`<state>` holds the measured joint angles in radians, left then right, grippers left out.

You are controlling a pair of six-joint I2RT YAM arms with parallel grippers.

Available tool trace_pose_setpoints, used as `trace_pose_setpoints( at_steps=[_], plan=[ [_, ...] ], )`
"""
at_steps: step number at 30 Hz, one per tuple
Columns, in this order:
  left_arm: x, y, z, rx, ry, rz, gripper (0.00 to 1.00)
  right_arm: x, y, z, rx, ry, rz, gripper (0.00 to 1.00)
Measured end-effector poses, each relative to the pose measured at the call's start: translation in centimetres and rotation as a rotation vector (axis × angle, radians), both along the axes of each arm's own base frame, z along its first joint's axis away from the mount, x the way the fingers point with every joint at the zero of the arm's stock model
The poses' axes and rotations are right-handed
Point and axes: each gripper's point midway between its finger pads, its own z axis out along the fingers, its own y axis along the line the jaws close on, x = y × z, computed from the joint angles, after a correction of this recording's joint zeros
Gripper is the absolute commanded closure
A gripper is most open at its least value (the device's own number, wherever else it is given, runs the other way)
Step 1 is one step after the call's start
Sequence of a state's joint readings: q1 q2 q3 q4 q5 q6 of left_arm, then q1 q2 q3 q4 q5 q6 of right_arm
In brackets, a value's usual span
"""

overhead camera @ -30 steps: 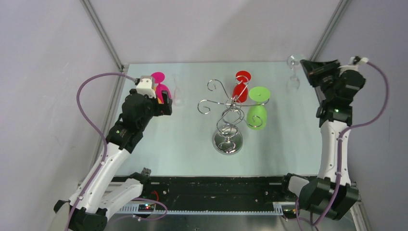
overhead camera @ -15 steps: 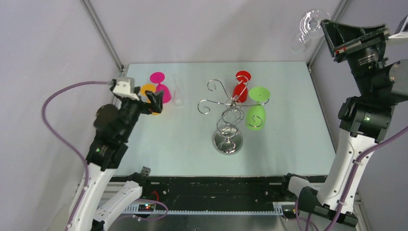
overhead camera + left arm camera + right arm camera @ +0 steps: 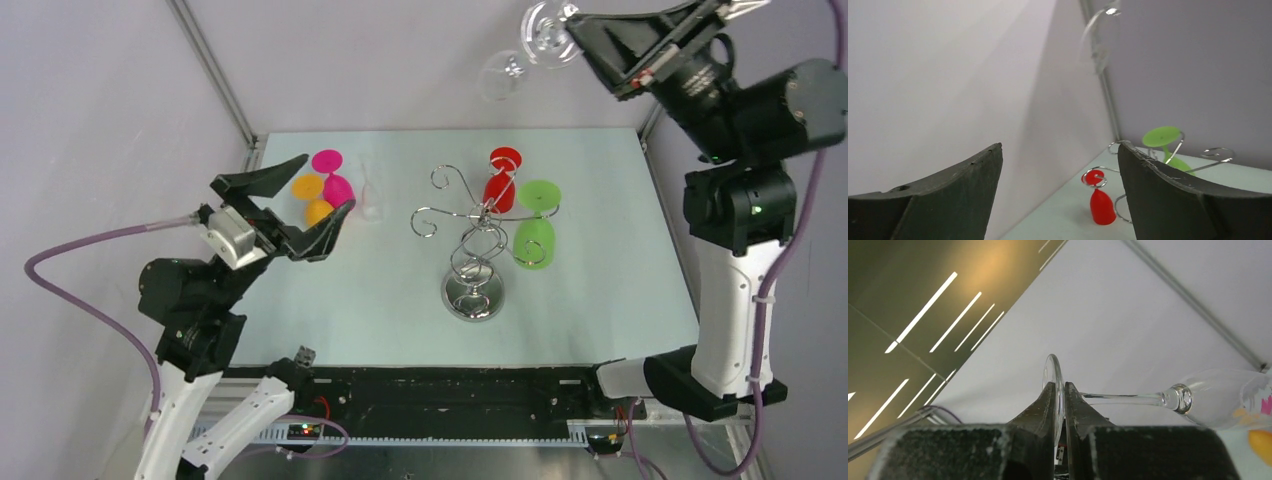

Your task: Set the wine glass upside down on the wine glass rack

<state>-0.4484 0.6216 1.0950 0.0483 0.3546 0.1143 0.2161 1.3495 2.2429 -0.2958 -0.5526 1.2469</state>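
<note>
I am pinching the thin round foot of the clear wine glass [image 3: 1173,398] between the fingers of my right gripper [image 3: 1058,390], clamped tight on it. The glass is jutting sideways from my fingertips, stem slanting down, bowl pointing left, high in the air. The wine glass rack [image 3: 475,240] is standing well below it at mid-table [image 3: 600,260], carrying a green glass [image 3: 535,238] upside down, with a red glass on the table behind it. My left gripper [image 3: 322,190] is gaping wide, gripping nothing, high above the table.

Clear wine glass [image 3: 498,78]; chrome wire rack [image 3: 474,262]; red plastic goblet [image 3: 499,188]; lime-green plastic goblet [image 3: 534,243]; magenta plastic goblet [image 3: 339,187]; orange plastic goblet [image 3: 318,210].
</note>
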Motion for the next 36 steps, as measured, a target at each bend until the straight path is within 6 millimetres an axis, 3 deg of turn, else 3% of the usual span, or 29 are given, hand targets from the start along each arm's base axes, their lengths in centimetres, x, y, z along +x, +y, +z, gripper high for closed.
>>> trace_pose_setpoints(
  at_steps=[10, 16, 22, 27, 36],
  plan=[
    [-2.8, -5.0, 1.8, 0.076, -0.115, -0.206, 0.14, -1.4, 7.8, -2.8, -0.048, 0.103, 0.203, 1.0],
    [-3.5, -6.1, 3.1, 0.101, -0.199, -0.211, 0.14, -1.9, 11.4, -3.3, -0.063, 0.111, 0.274, 1.0],
    [-2.8, -6.3, 3.3, 0.112, -0.217, -0.16, 0.17, -1.3, 15.2, -5.6, -0.107, 0.167, 0.336, 1.0],
    [-1.7, -6.1, 2.7, 0.124, -0.21, -0.098, 0.21, -1.4, 17.2, -6.8, -0.129, 0.191, 0.37, 1.0],
    [0.9, -6.3, 1.2, 0.154, -0.157, -0.002, 0.27, -3.4, 18.4, -7.0, -0.139, 0.192, 0.427, 1.0]
  ],
)
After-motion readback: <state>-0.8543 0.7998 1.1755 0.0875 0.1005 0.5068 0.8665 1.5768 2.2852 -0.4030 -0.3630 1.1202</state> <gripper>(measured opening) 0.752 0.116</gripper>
